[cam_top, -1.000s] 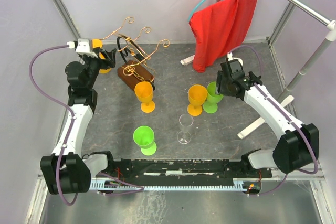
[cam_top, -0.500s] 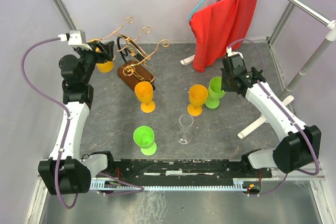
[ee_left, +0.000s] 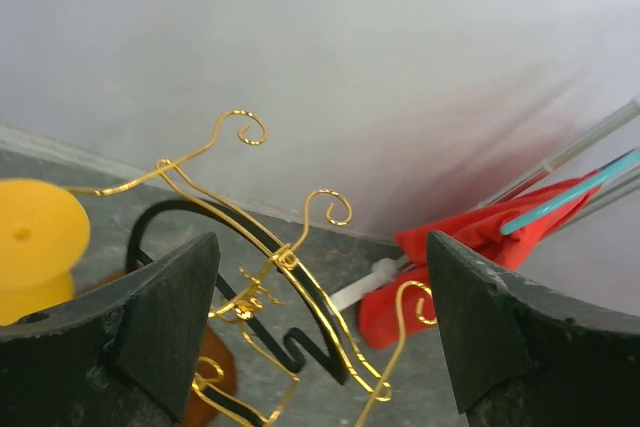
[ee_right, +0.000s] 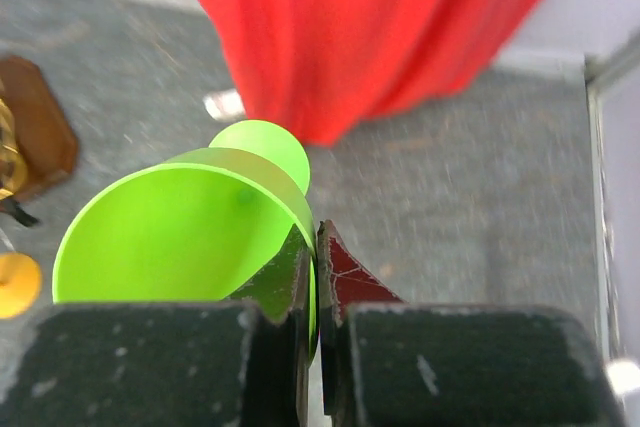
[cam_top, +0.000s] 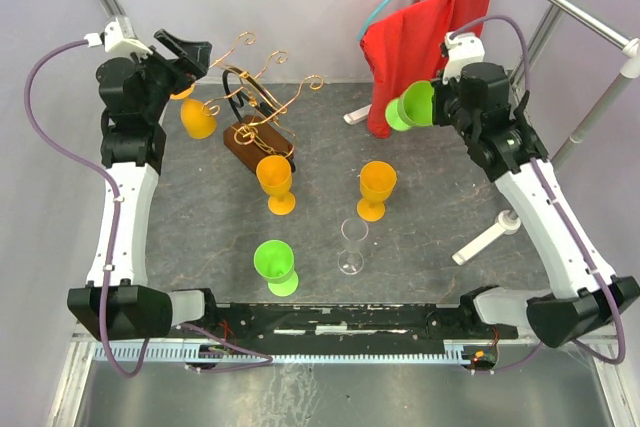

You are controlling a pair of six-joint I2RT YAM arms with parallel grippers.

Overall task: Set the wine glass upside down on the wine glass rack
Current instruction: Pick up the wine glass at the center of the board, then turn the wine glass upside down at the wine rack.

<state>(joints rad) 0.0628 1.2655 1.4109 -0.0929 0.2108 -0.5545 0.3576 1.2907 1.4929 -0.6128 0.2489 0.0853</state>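
Copper-coloured wire wine glass rack (cam_top: pixel 250 139), curled arm ends, dark wood base, on speckled grey tabletop (cam_top: pixel 330 147); pale walls.
Orange plastic wine glass (cam_top: pixel 197 118) hangs bowl-down at the rack's 9 o'clock. Left gripper (cam_top: pixel 186 48) is spread wide above it; its wrist view shows the flat disc foot. Right gripper (cam_top: pixel 438 97), at 2 o'clock, pinches the glossy green wine glass (cam_top: pixel 413 107) by its bowl wall, as its wrist view shows. Red cloth (cam_top: pixel 425 47) hangs behind.

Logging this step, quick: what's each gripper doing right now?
Left gripper: open, holding nothing.
Right gripper: closed on the rim of the green wine glass.
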